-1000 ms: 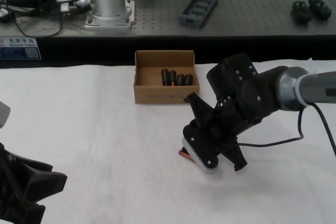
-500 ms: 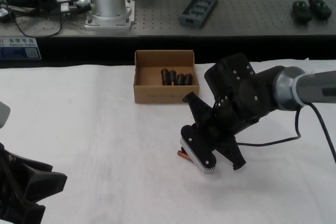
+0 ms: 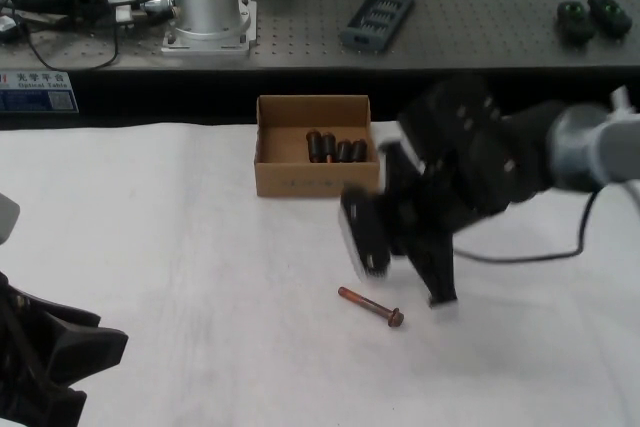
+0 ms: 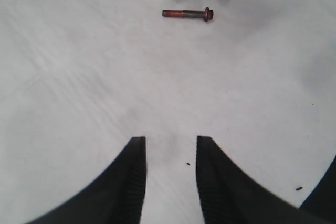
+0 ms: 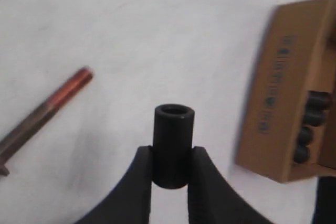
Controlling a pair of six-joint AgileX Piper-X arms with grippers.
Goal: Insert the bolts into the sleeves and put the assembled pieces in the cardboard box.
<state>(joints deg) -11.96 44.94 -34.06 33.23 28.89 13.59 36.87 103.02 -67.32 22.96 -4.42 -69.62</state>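
In the right wrist view my right gripper (image 5: 172, 153) is shut on a short black sleeve (image 5: 174, 124), held upright with its bore showing. A copper-coloured bolt (image 3: 368, 307) lies flat on the white cloth, below and just in front of the right gripper (image 3: 397, 262), which hangs above the cloth. The bolt (image 5: 44, 114) is apart from the sleeve. The cardboard box (image 3: 313, 185) stands at the back centre with several dark assembled pieces (image 3: 336, 147) inside. My left gripper (image 4: 170, 140) is open near the front left, empty, facing the bolt (image 4: 186, 13).
A dark bench behind the cloth carries a metal column base (image 3: 205, 7), a blue-grey rack (image 3: 378, 12), two black and green parts (image 3: 595, 17) and cables. A black cable (image 3: 520, 257) trails from the right arm. The left arm's body (image 3: 50, 362) fills the front left corner.
The right gripper has lifted off the cloth and swung back toward the box, uncovering the bolt, which now lies in full view. The left arm has not moved.
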